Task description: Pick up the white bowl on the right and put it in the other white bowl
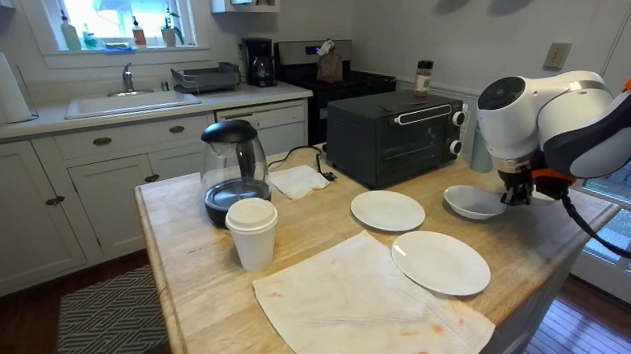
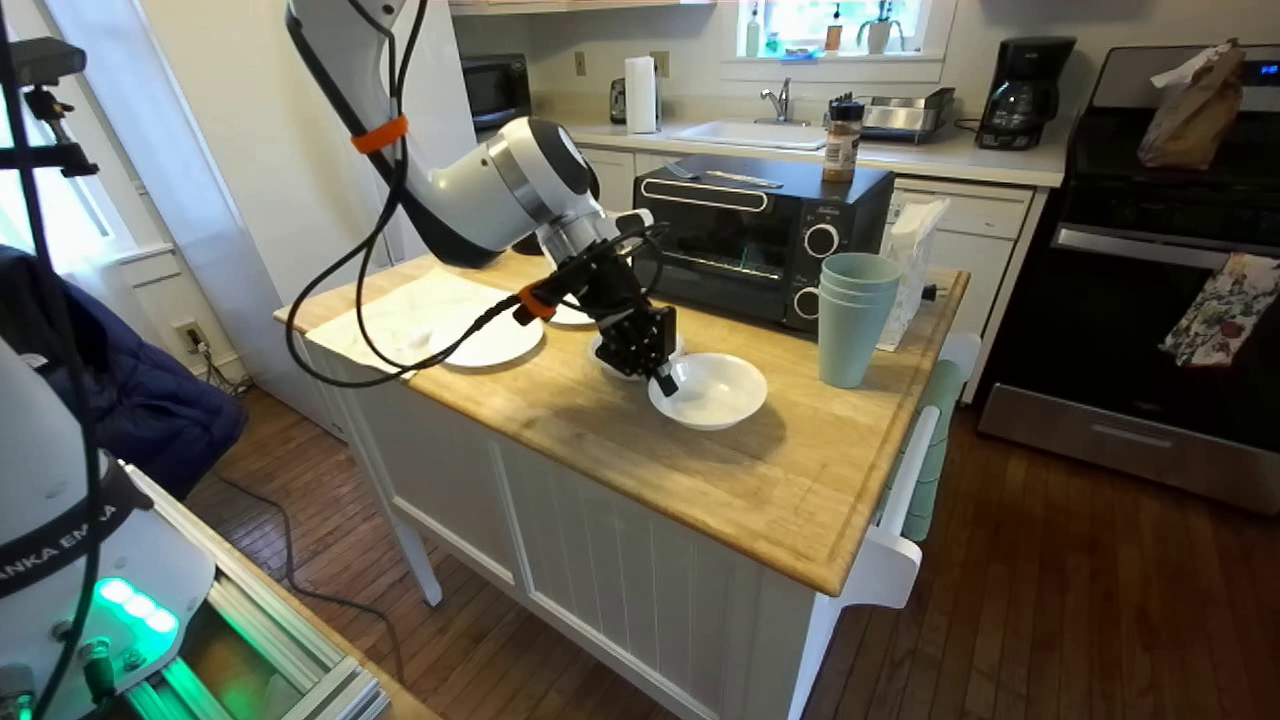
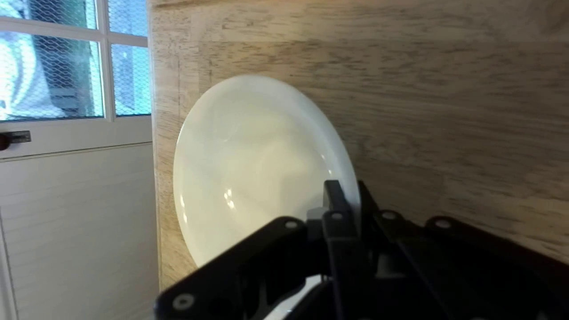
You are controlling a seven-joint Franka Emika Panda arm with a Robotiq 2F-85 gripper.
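Note:
My gripper (image 3: pixel 348 189) is shut on the rim of a white bowl (image 3: pixel 253 164), one finger inside it and one outside. In an exterior view this held bowl (image 2: pixel 715 392) is on the right of the gripper (image 2: pixel 662 378), at or just above the wooden table; the exact height is hard to tell. Another white bowl (image 1: pixel 472 203) stands on the table beside the gripper (image 1: pixel 516 199). That bowl is mostly hidden behind the gripper in an exterior view (image 2: pixel 606 368). The held bowl is almost fully hidden behind the gripper where the other bowl shows plainly.
Two white plates (image 1: pixel 387 211) (image 1: pixel 441 264) lie beside the other bowl, near a stained cloth (image 1: pixel 372 316). A black toaster oven (image 1: pixel 392 138) stands behind. Stacked green cups (image 2: pixel 855 320) stand near the table's end. A kettle (image 1: pixel 236 176) and white cup (image 1: pixel 253 237) stand farther off.

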